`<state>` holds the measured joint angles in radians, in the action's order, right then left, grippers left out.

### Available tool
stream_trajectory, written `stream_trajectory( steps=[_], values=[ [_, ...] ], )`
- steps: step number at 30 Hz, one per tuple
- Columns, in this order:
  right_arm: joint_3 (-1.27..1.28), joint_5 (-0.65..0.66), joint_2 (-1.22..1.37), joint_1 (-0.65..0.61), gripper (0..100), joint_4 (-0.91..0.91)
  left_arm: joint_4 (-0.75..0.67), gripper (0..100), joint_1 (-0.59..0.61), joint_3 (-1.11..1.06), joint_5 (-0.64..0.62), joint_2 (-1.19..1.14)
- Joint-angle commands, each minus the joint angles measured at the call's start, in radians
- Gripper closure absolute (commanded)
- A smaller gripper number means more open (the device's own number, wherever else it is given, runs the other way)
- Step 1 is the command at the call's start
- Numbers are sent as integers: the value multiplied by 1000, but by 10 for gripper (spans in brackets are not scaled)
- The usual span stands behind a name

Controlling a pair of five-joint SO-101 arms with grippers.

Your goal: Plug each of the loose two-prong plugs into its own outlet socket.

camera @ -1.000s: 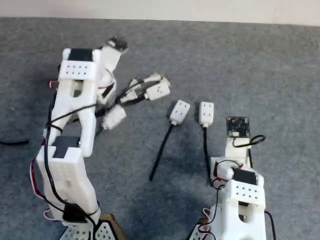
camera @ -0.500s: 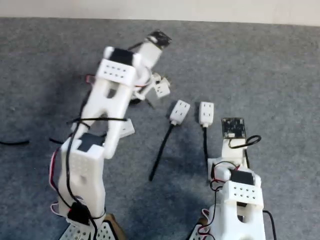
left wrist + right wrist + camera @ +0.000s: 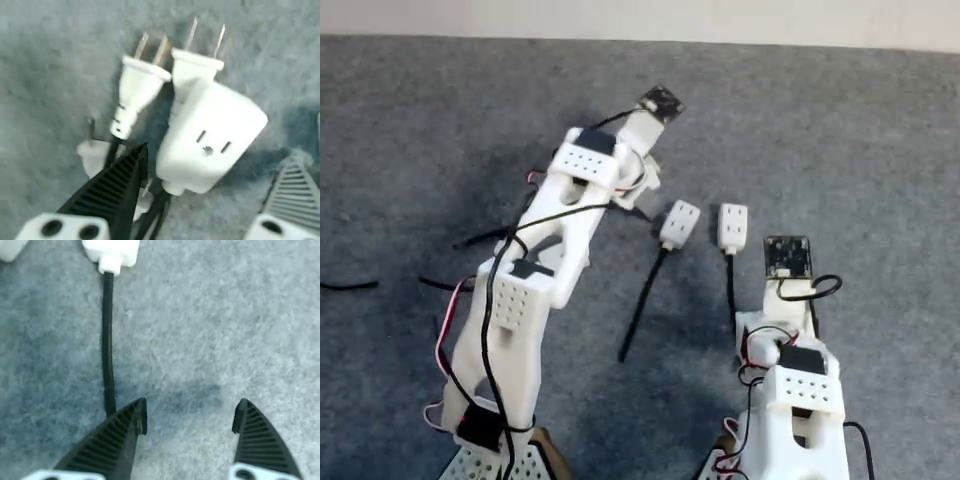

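Two outlet sockets lay side by side on the grey carpet (image 3: 860, 130) between the arms. The tilted socket (image 3: 678, 222) was nearer the left arm and the straight socket (image 3: 732, 225) just ahead of the right arm, each trailing a black cord.

The loose plugs were bunched beneath the left arm's wrist. The left gripper (image 3: 218, 155) hung over them with its jaws spread wide, holding nothing. A slim two-prong plug (image 3: 142, 82) lay just beside a bulky white socket block (image 3: 210, 135). A second plug (image 3: 196, 62) rested against the block's end, and a third plug (image 3: 90, 152) was partly hidden by the black finger (image 3: 117, 185). The right gripper (image 3: 191, 407) was also spread and empty, low over the carpet beside a socket cord (image 3: 107, 340).

The step in hand looked like picking out one plug. The slim one seemed the easiest to take. The gripper sat centred over the block, so it probably needed to shift across first. It should then close on the plug's body behind the prongs, leaving them free. Catching the block or a neighbouring cord was the main risk. The right gripper could usefully pin a socket so it would not slide under the push.
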<state>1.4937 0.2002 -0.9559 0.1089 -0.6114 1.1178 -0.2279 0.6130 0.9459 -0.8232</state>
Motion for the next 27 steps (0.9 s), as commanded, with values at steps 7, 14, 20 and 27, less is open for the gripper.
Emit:
stream_trajectory(
  steps=[7, 14, 20, 27],
  values=[
    [-8, 9, -12, -8, 728, 21, 221, 611, -97, 199, -226, 56],
    [-8, 9, -12, -13, 728, 21, 296, 611, -111, 311, -379, 56],
    [-7, 9, -12, -45, 728, 18, 413, 611, -101, 440, -391, 58],
    [22, 9, -12, -45, 728, 16, 448, 611, -154, 412, -385, -10]
  ],
)
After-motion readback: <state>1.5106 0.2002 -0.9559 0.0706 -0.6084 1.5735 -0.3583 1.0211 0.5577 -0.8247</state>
